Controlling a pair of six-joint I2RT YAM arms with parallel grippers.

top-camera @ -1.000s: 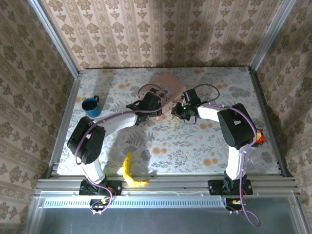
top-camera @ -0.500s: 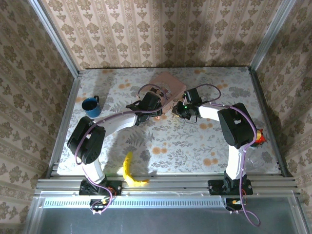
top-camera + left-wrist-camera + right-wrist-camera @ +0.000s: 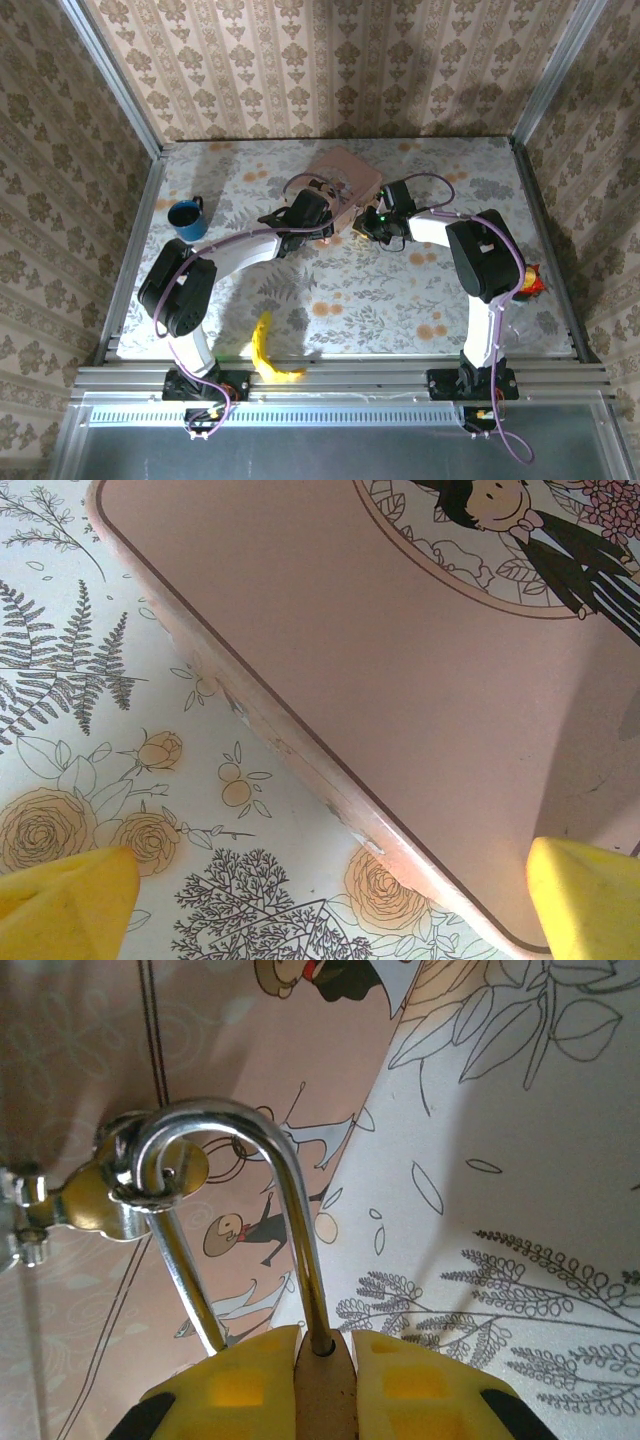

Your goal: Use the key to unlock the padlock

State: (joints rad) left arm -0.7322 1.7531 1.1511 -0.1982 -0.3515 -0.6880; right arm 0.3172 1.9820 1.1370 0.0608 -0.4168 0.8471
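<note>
Padlock [image 3: 305, 1260], tiny, brass-coloured metal, with a silver shackle: located at the near right edge of the pink rectangular box [image 3: 345, 178], toward the back of the floral-patterned table [image 3: 400, 300]. The shackle is threaded through a small brass hasp ring [image 3: 150, 1180] on the box, so the lock is tethered there. The body is clamped between the yellow pads of the right gripper [image 3: 325, 1400], judged so that the lock is steadied and its keyhole can be offered to a key. The keyhole itself is hidden between the pads.

Left gripper [image 3: 325, 905]: released, with its yellow fingertips [image 3: 65, 900] spread wide and nothing grasped. It is hung just over the box's long edge, judged to be placed for bracing the box.

Views compared: shackle, hasp and grip are resolved from the right wrist. From the top camera the lock is too small to be told, but both grippers are seen set against the box from either side. A blue mug [image 3: 187, 218] and a yellow banana [image 3: 265, 350] are seen well apart on the left. The cartoon lid print is given by the left wrist.
</note>
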